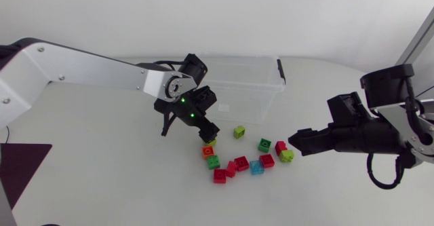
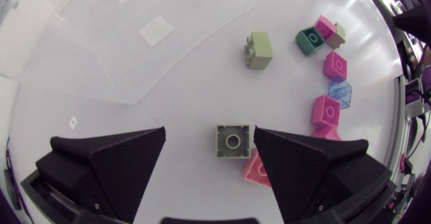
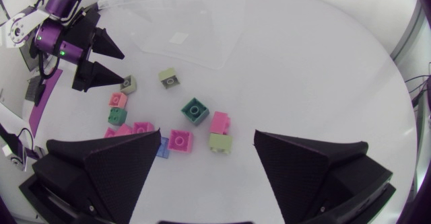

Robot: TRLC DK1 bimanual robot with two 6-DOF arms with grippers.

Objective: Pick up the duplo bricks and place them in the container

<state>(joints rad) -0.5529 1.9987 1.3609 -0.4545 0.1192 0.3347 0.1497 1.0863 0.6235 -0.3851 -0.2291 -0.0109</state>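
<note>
White tabletop (image 1: 102, 165) carrying a clear plastic container (image 1: 261, 93) at its far middle and a loose cluster of duplo bricks (image 1: 241, 163) on the surface just in front of it, all outside its walls. The left tool (image 1: 209, 137) hangs low over the left end of the cluster, near the container's front wall. Its 2 fingers stand wide apart. In the left wrist view a pale green brick (image 2: 234, 141) sits on the tabletop between them, close to 1 finger and well clear of the other, so nothing is gripped. An orange brick (image 1: 208, 151) and a green brick (image 1: 213, 161) lie just beside it. The right tool (image 1: 293, 144) is raised well above the cluster's right end, fingers likewise spread and holding nothing. A lime brick (image 1: 287, 156) and a red brick (image 1: 281, 146) lie below its fingertips.
</note>
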